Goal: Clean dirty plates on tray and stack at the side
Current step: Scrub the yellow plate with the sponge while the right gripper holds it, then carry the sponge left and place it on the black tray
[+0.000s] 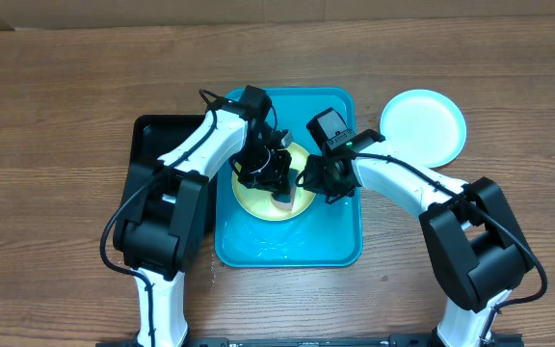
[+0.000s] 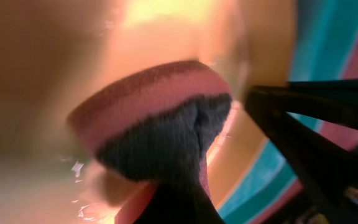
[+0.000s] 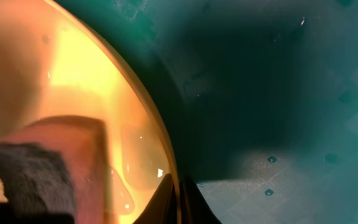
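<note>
A pale yellow-green plate (image 1: pixel 254 200) lies in the turquoise tray (image 1: pixel 340 241). My left gripper (image 1: pixel 274 181) is over the plate, shut on a pink sponge (image 1: pixel 285 201) with a dark scouring side. The sponge (image 2: pixel 160 118) presses against the wet plate (image 2: pixel 73 50) in the left wrist view. My right gripper (image 1: pixel 308 179) is shut on the plate's right rim. In the right wrist view its two fingertips (image 3: pixel 180 193) pinch the thin rim of the plate (image 3: pixel 104 93), with the sponge (image 3: pixel 48 162) at lower left and the tray floor (image 3: pixel 278 93) to the right. A light blue plate (image 1: pixel 423 125) rests on the table right of the tray.
A black rectangular tray (image 1: pixel 150 145) sits against the turquoise tray's left side, partly under my left arm. Water droplets lie on the tray floor. Bare wooden table (image 1: pixel 56 116) surrounds everything.
</note>
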You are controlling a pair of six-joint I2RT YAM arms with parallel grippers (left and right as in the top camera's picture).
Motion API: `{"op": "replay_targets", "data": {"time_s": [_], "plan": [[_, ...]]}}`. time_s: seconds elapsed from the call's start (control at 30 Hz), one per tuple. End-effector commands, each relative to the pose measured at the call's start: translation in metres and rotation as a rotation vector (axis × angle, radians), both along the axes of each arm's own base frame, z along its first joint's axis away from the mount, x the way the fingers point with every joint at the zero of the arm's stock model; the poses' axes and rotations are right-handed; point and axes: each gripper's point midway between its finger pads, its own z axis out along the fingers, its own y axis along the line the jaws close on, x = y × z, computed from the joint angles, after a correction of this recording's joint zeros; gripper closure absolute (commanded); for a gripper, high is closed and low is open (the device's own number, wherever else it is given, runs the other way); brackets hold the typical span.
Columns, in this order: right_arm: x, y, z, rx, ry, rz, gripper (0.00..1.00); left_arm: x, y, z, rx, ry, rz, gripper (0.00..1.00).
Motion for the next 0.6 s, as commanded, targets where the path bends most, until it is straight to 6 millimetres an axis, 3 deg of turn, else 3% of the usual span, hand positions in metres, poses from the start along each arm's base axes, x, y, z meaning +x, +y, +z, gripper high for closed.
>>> {"op": "replay_targets", "data": {"time_s": [0.0,0.07,0.27,0.43,0.57], "plan": [[-0.002,0.002,-0.002,0.0,0.0,0.01,0.96,0.016,-0.001,0.051,-0.132,-0.112,0.005,0.96],[-0.002,0.002,-0.002,0.0,-0.002,0.013,0.96,0.027,0.019,0.077,-0.085,-0.211,0.037,0.96],[-0.001,0.002,-0.002,0.0,-0.003,0.012,0.96,0.033,0.103,0.117,0.199,-0.357,0.175,0.96],[0.0,0.001,-0.002,-0.007,-0.009,0.01,0.96,0.017,0.176,0.126,0.465,-0.324,0.322,0.96],[0.001,0.0,-0.002,-0.013,-0.014,0.007,0.96,0.007,0.203,0.118,0.569,-0.265,0.379,0.96]]}}
